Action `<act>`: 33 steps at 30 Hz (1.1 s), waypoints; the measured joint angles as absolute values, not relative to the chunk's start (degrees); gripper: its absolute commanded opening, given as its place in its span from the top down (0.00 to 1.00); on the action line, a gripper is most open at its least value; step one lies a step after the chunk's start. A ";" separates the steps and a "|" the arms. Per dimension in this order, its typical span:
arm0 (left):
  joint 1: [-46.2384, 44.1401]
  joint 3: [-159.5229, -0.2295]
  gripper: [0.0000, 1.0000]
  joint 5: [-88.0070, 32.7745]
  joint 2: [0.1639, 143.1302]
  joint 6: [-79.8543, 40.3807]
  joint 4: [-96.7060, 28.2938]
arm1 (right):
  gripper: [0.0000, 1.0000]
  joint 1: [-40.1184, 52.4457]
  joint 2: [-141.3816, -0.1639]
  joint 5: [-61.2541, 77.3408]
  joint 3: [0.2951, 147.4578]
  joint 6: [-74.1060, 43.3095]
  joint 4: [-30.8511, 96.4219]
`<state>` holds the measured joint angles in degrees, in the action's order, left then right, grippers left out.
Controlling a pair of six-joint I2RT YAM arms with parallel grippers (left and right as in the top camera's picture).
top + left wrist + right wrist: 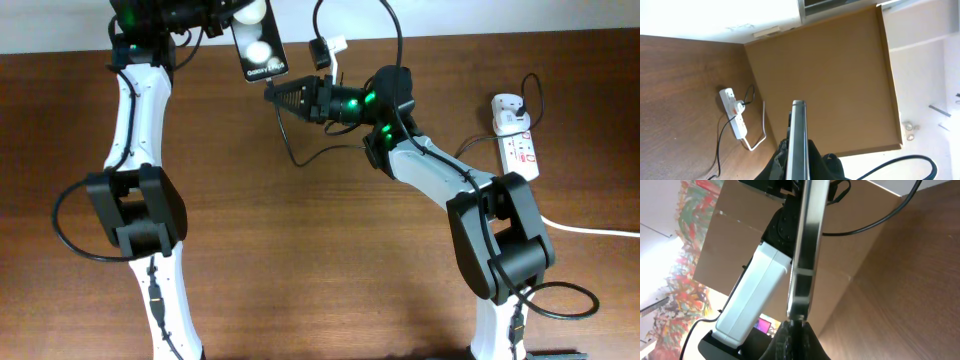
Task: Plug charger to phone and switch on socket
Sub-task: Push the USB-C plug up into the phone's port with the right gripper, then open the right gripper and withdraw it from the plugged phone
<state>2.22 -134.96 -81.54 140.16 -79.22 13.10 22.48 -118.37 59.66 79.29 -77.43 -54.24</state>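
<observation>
My left gripper (228,22) is shut on the phone (258,50) and holds it above the table's far edge. The screen faces up, with white text at its near end. In the left wrist view the phone (799,135) stands edge-on between my jaws (799,162). My right gripper (273,95) is shut on the charger's plug tip (796,322), which meets the phone's lower end (806,250). I cannot tell whether it is seated. The thin black charger cable (318,155) loops under my right arm. The socket (517,140) lies at the far right and carries the white adapter (508,108).
The socket's thick white cord (590,230) runs off the right edge. The socket (734,112) and its cord also show in the left wrist view. My left arm's white link (752,292) is close beside the phone. A brown board (825,80) stands at each side of the table.
</observation>
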 measured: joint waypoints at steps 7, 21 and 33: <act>1.30 -134.96 1.00 -83.05 140.16 -77.58 13.13 | 0.96 22.48 -118.37 60.82 78.85 -77.58 -54.13; -0.95 -134.96 1.00 -88.44 140.16 -75.83 13.10 | 0.01 22.31 -118.37 55.48 78.94 -77.38 -54.63; 4.97 -134.96 1.00 -89.41 140.16 -75.61 13.10 | 0.01 18.39 -118.37 55.72 79.00 -77.06 -49.76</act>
